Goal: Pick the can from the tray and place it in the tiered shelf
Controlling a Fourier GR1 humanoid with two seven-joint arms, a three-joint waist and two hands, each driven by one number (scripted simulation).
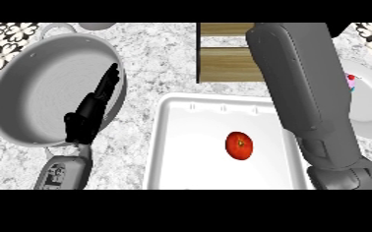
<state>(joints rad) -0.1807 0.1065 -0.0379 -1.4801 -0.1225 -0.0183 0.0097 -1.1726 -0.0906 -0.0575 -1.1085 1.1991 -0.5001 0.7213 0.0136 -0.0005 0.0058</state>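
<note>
Table: speckled stone table carrying a white tray and a wooden tiered shelf.
Tray: holds only a red tomato.
Left hand: left hand, fingers straight, over a grey pan.
Right hand: hidden; forearm crosses the shelf.
Can: unseen.

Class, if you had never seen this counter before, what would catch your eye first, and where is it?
A red tomato lies alone in the white tray at lower centre. The grey right forearm crosses the tray's right side toward the wooden tiered shelf. At left, the left hand rests with straight fingers over a big grey pan.
</note>
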